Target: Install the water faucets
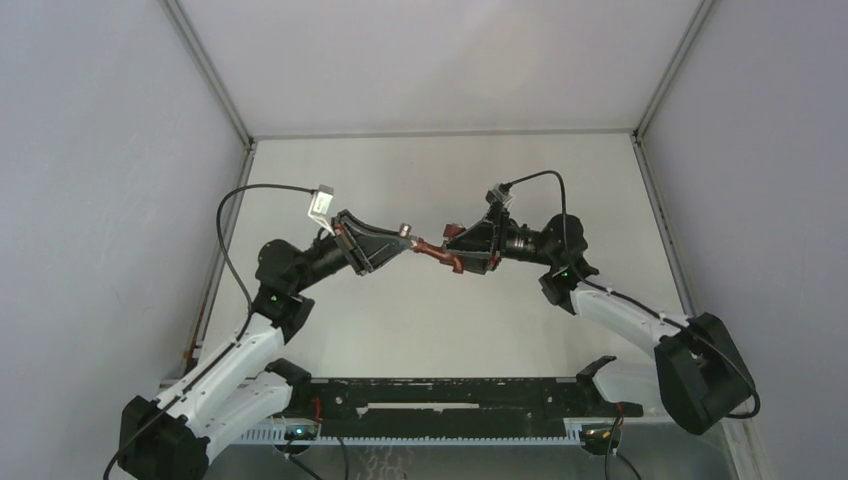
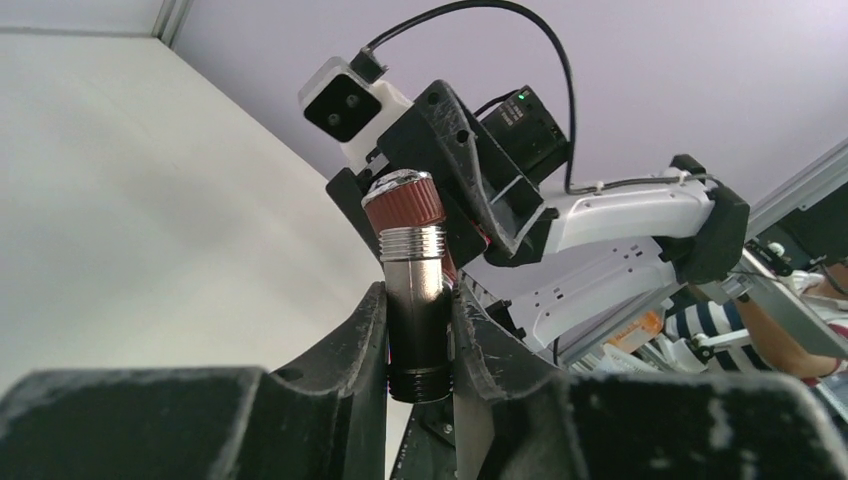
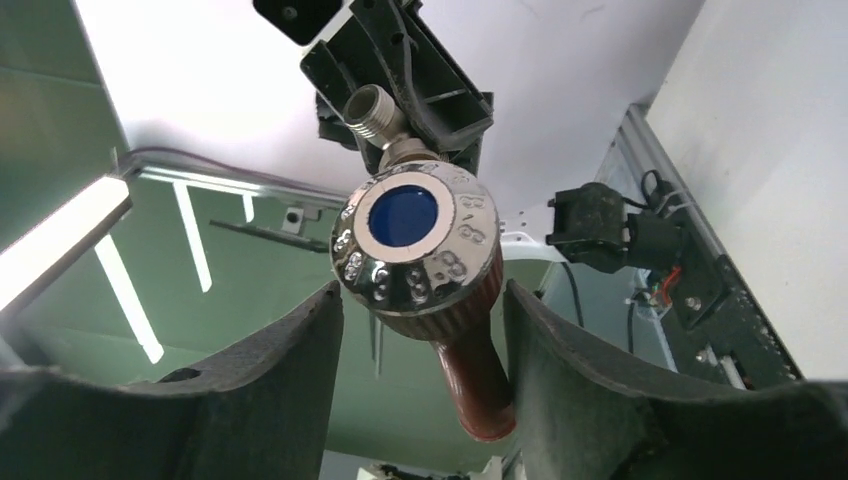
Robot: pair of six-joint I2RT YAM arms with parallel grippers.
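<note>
2 arms up from the near edge, leaning inward to a mid-air meeting over the table (image 1: 430, 330). Left gripper (image 1: 400, 238): fingers (image 2: 362, 345) clamped on the silvery fitting (image 2: 415, 300), threaded end away from the wrist. Right gripper (image 1: 448, 243): fingers (image 3: 290, 370) opening around the reddish-brown faucet (image 3: 475, 380), chrome knob with blue centre facing its camera, spout hanging down between them. Between the 2 grippers, fitting and faucet touching end to end, roughly in line. Reads as the joining step, about midway: both pieces lifted and brought together, seemingly engaged, thread depth impossible to tell. Left to do, on this reading: turning until snug, releasing, then any mounting elsewhere. Farther back, pale tabletop and grey walls (image 1: 100, 150).
</note>
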